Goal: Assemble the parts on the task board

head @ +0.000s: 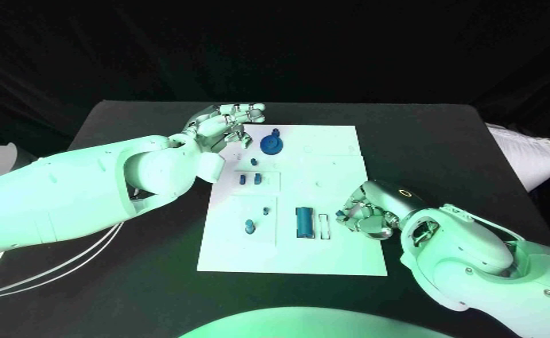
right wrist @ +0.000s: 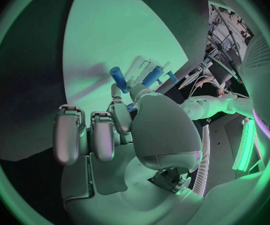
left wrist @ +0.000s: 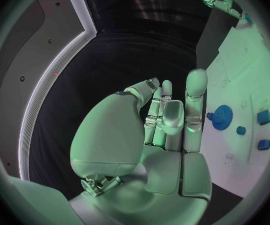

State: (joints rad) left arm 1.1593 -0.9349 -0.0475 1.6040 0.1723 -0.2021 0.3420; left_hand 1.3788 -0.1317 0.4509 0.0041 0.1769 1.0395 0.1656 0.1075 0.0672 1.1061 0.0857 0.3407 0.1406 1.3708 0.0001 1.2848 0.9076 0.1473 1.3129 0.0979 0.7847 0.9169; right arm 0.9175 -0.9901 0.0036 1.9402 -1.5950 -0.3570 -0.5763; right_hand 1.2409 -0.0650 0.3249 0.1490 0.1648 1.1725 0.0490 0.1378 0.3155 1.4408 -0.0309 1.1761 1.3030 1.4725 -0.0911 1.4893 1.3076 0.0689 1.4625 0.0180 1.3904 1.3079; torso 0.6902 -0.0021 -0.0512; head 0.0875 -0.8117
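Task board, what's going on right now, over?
Left hand open at the task board far corner, by the blue gear. Right hand curled beside the blue cylinder; grip unclear. Nothing blocking.

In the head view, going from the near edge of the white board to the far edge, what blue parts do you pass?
Long blue block beside a small blue piece, then two small blue blocks, then the blue gear by the left hand.
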